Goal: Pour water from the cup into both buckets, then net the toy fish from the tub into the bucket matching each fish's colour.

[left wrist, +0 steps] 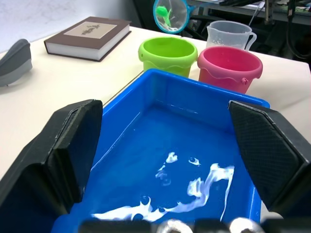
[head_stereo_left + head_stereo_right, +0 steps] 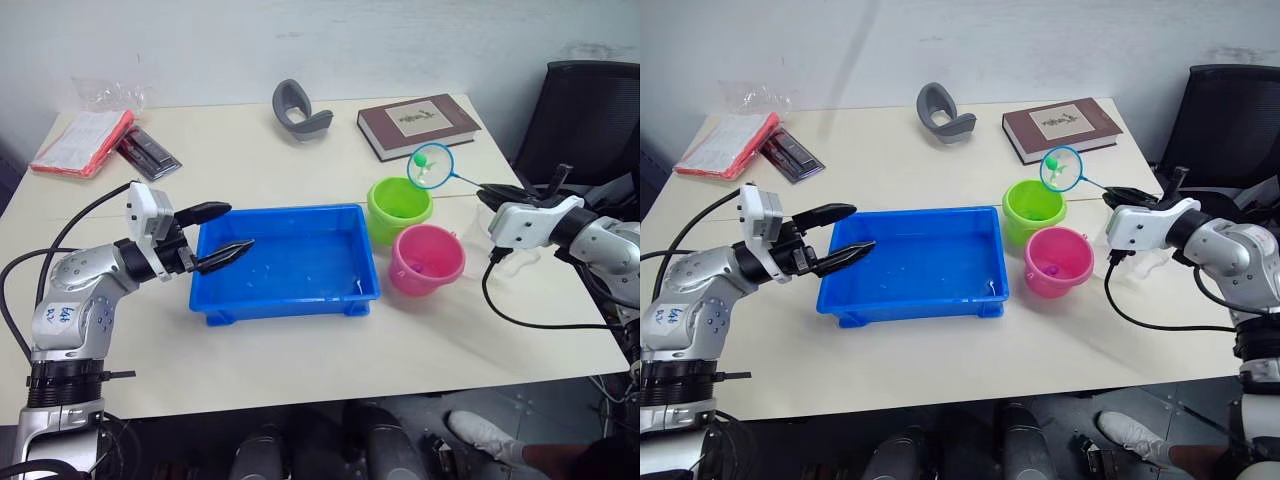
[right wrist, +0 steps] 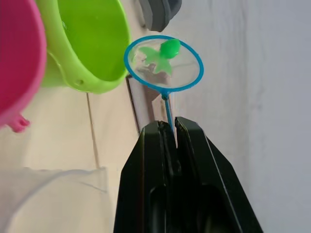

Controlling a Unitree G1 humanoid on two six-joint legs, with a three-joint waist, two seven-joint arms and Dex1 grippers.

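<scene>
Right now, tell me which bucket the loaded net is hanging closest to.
The lime green bucket: the net with its green fish hovers by its far rim, while the pink bucket stands nearer the robot.

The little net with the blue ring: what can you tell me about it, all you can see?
The net is a small round hoop with a blue rim, fine see-through mesh and a thin blue straight handle. The right gripper is shut on the handle and holds the hoop in the air above the table, over the far rim of the lime green bucket, which it does not touch. A green toy fish lies in the mesh. The hoop looks whole and unbent.
</scene>
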